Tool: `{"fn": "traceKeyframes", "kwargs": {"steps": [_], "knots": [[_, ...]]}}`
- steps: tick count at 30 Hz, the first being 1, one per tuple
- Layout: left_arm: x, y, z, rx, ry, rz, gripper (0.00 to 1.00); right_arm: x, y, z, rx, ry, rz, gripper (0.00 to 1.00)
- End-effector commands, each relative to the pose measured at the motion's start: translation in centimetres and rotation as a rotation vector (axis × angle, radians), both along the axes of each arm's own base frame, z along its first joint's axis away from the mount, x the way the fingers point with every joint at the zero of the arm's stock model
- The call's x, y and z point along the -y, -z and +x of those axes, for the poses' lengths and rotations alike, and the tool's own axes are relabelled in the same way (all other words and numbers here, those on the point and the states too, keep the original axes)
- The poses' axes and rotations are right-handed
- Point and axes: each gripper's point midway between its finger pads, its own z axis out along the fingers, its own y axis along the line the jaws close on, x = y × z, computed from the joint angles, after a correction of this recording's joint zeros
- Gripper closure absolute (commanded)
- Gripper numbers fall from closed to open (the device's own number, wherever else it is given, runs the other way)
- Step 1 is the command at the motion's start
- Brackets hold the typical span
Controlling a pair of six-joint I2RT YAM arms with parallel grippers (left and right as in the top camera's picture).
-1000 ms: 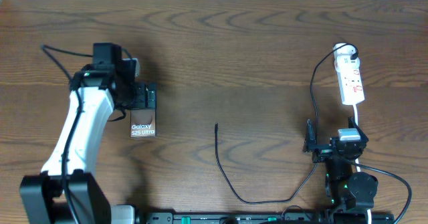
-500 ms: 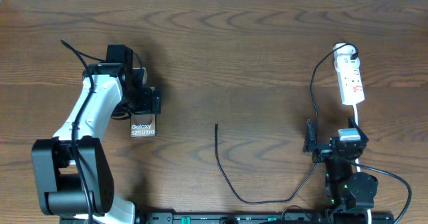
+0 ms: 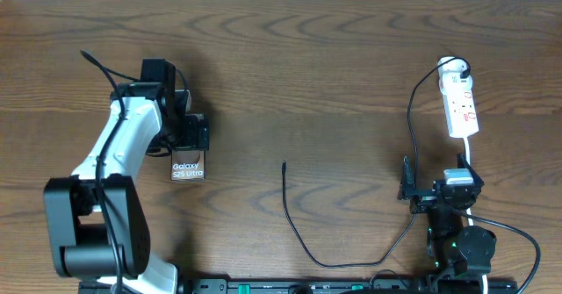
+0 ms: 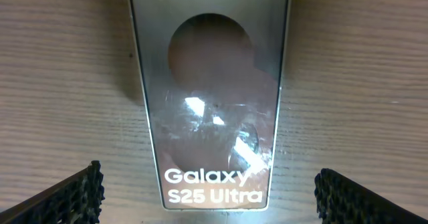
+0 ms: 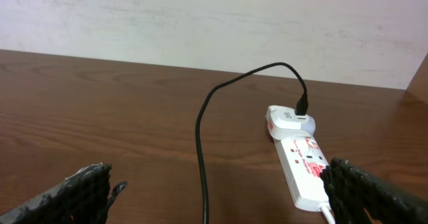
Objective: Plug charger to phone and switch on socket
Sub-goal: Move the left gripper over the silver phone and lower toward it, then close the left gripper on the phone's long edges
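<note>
The brown wooden tabletop [image 3: 334, 57] carries everything. There are two arms on it, and both have nothing in the jaws.

The white left arm [image 3: 110, 162] reaches from the near left corner into the left half. Its left gripper [image 3: 189, 134] hangs over the far end of the phone. In the left wrist view the left gripper [image 4: 217, 197] has its jaws spread wide, one on each side of the slab and apart from it. How high they are above it, I cannot tell.

The dark right arm [image 3: 452, 233] sits at the near edge, right side. Its right gripper [image 5: 224, 190] also has wide, empty jaws, and it looks toward the socket.

The long thin black charger cable [image 3: 351, 262] runs from the far end of the strip toward the near edge, then curves left. It ends in a small black connector tip [image 3: 284, 164] near the middle of the tabletop, well apart from the phone.

The narrow white power strip with red marks [image 3: 461, 105] lies near the right edge, in the far half.

The flat dark grey-brown glossy phone [image 4: 214, 103] lies in the left half, screen side up (white lettering readable).

I judge the first step is in hand: securing the phone, nothing being plugged yet. The next move calls for the jaws to come down on the phone's long edges, and for the tip to be brought to its port. The switch comes last.

I count two arms, one cable, one strip, one phone.
</note>
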Motion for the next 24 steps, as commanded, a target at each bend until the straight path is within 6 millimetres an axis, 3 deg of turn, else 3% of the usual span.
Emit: {"fn": "traceKeyframes", "kwargs": {"steps": [1, 24], "knots": [[-0.3, 0.9, 0.3, -0.027, -0.009, 0.019, 0.02, -0.3, 0.1, 0.0, 0.0, -0.009, -0.01, 0.01], [-0.3, 4.8, 0.7, -0.086, -0.008, 0.018, 0.02, -0.3, 0.1, 0.0, -0.004, -0.009, -0.01, 0.01]]}}
